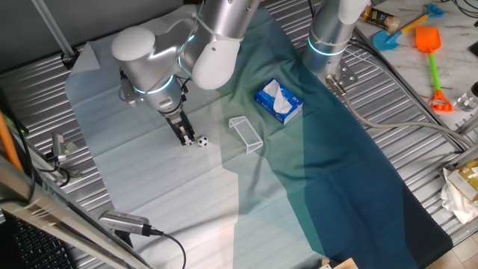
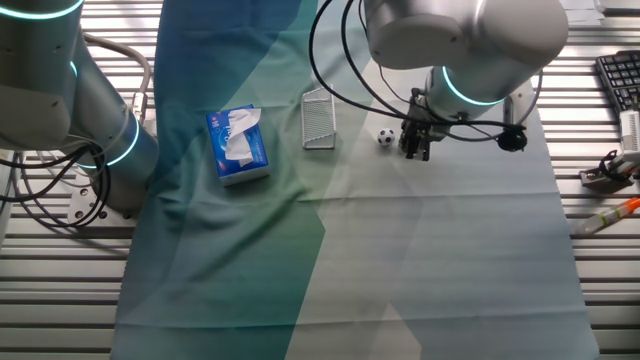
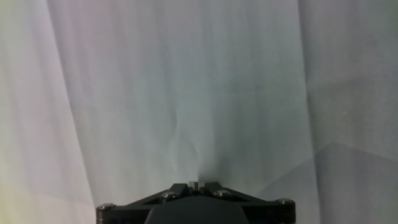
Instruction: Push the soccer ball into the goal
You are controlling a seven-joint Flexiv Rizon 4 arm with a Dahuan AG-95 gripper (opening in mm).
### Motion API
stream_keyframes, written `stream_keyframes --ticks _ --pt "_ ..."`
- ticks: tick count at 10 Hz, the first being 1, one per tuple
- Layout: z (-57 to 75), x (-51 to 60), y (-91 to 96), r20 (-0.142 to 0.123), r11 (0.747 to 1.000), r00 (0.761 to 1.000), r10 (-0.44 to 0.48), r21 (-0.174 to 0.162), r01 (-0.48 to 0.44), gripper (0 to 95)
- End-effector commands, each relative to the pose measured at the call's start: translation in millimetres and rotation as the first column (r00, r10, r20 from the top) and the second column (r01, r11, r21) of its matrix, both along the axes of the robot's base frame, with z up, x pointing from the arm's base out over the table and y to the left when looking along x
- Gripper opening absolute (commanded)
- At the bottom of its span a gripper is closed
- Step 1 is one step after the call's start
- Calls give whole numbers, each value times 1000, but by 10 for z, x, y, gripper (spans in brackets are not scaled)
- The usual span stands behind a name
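The soccer ball (image 1: 202,140) is a tiny white ball with black patches lying on the pale cloth; it also shows in the other fixed view (image 2: 386,138). My gripper (image 1: 186,139) stands just left of it, fingers together and pointing down at the cloth, holding nothing; in the other fixed view the gripper (image 2: 414,151) is just right of the ball. The goal (image 1: 246,134) is a white frame to the right of the ball, also seen in the other fixed view (image 2: 318,120). The hand view shows only cloth and the shut gripper (image 3: 194,184); ball and goal are out of it.
A blue-and-white tissue box (image 1: 278,101) lies beyond the goal, also in the other fixed view (image 2: 238,145). A second robot arm base (image 1: 328,37) stands at the cloth's far edge. Toys (image 1: 429,52) lie on the side table. Cables and a device (image 1: 123,222) lie near the front left.
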State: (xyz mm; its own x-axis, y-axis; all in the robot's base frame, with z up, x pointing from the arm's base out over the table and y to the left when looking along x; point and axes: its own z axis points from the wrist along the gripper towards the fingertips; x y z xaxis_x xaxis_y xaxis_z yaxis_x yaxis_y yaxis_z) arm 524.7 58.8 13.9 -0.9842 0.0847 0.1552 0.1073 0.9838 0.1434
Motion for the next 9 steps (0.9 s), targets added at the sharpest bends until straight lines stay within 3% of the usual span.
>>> stream_keyframes --ticks 1,4,7,9 --pt "-7 4 0 0 1000 1000 -1 0 1 0" --pt "-13 -5 3 -19 1000 1000 -10 7 11 0" --pt "-64 -114 27 -20 1000 1000 -16 18 16 0" --pt "-9 -166 35 -33 1000 999 -18 24 18 0"
